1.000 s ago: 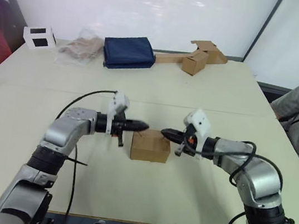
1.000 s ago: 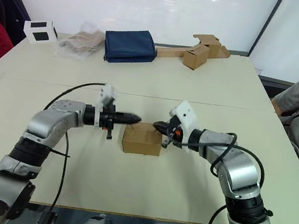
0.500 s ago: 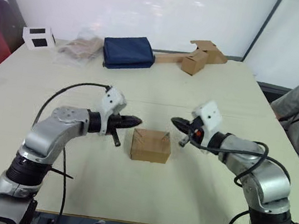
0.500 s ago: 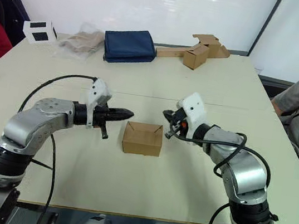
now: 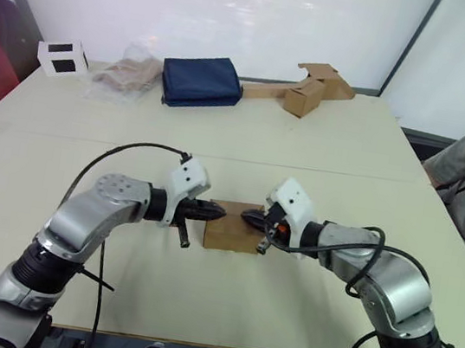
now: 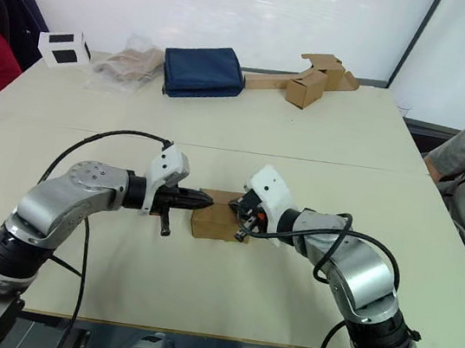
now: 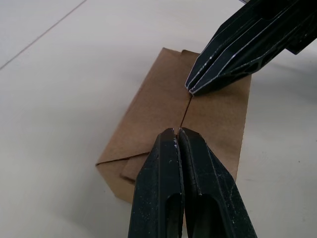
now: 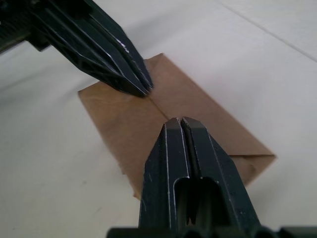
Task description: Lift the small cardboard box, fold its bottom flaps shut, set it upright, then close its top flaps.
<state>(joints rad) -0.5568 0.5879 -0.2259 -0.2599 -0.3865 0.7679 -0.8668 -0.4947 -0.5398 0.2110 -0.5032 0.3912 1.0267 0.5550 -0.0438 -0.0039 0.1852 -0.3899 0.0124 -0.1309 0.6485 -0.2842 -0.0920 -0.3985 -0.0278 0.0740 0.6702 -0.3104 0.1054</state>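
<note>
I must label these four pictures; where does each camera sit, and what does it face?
Head views: on the head, facing forward and down at the table; both arms visible.
Left wrist view: along the shut left gripper at the small cardboard box.
Right wrist view: along the shut right gripper.
Shared: box and both grippers.

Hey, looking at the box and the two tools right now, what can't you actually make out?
- Box underside: hidden against the table, every view.
- Contact: left tool and right tool are shut over the top flaps; whether they press down is unclear.
- Box top in the head views: mostly covered by both tools.
</note>
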